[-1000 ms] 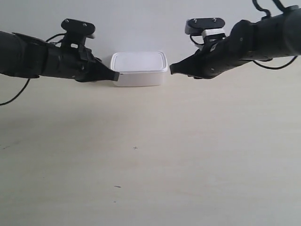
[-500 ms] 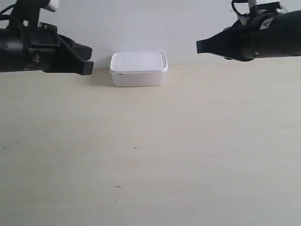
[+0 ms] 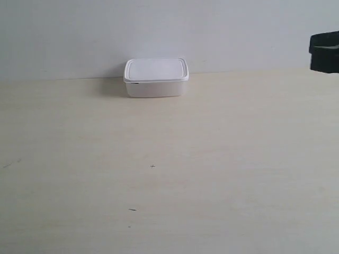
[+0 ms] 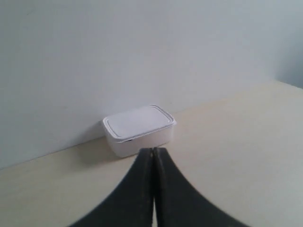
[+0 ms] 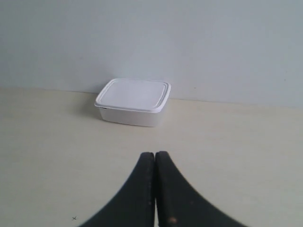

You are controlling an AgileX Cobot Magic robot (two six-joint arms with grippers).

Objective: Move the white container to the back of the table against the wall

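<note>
Pale bench (image 3: 212,159) carried the white container (image 3: 156,77) at its back, against the wall (image 3: 159,32), long axis along it. Clenched and empty, the left end effector (image 4: 154,152) and right end effector (image 5: 155,155) faced it from well apart.

Colours, all views: white container (image 3: 156,78), beige bench (image 3: 222,159), grey-white wall (image 3: 159,32), black hands.
The white container is plain white on body and lid, with a small dark mark just under the lid rim. The bench is pale beige with faint wood grain and a few tiny dark specks (image 3: 152,166). The wall is a uniform light grey-white. The left hand (image 4: 154,157) and right hand (image 5: 155,160) are matte black. The arm part (image 3: 324,52) at the exterior view's right edge is black.
</note>
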